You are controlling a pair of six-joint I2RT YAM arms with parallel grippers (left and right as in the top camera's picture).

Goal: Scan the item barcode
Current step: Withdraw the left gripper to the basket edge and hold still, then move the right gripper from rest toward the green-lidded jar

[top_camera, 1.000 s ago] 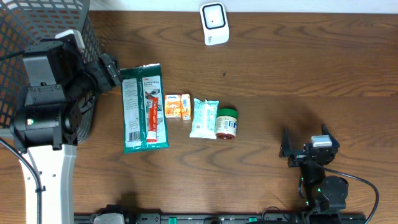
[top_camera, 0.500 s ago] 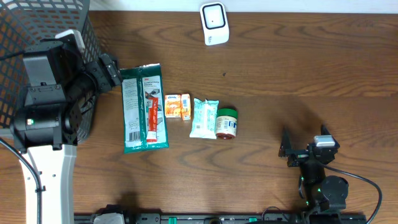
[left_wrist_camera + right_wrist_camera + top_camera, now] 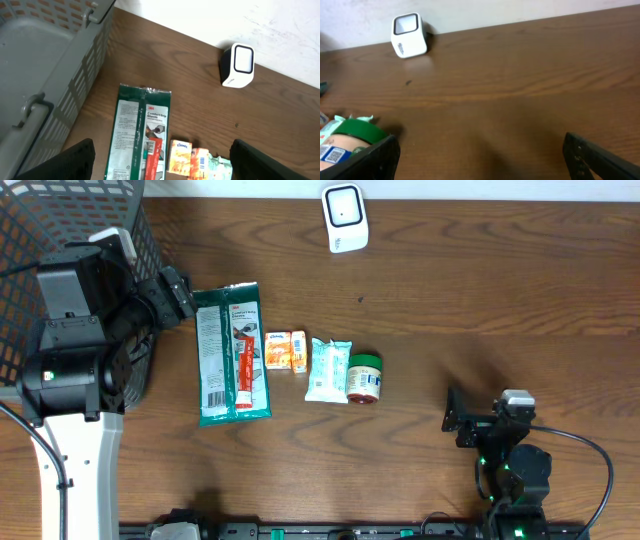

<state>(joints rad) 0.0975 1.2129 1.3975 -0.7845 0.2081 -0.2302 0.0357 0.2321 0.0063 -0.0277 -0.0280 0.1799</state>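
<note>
We are looking down on a brown desk where four items are lying in a short row, left of the middle. The green pack is lying flat at the left end, long side running front to back, with a barcode showing near its front left corner. Just right of it the small orange box is sitting, then the tissues, and the jar with its green lid is resting on its side against the tissues. The white scanner is standing at the far edge of the desk, well apart from the row, its window facing the front.

Our left gripper is hanging over the far end of the pack, beside the grey basket at the left edge. Its jaws are standing wide apart and are holding nothing; in the left wrist view the pack, box and scanner are all showing between the fingers.

Our right gripper is sitting low at the front right of the desk, well away from the items. Its jaws are spread wide too, with only bare wood between them. In the right wrist view the jar is peeking in at the lower left, and the scanner is standing far off at the upper left.
</note>
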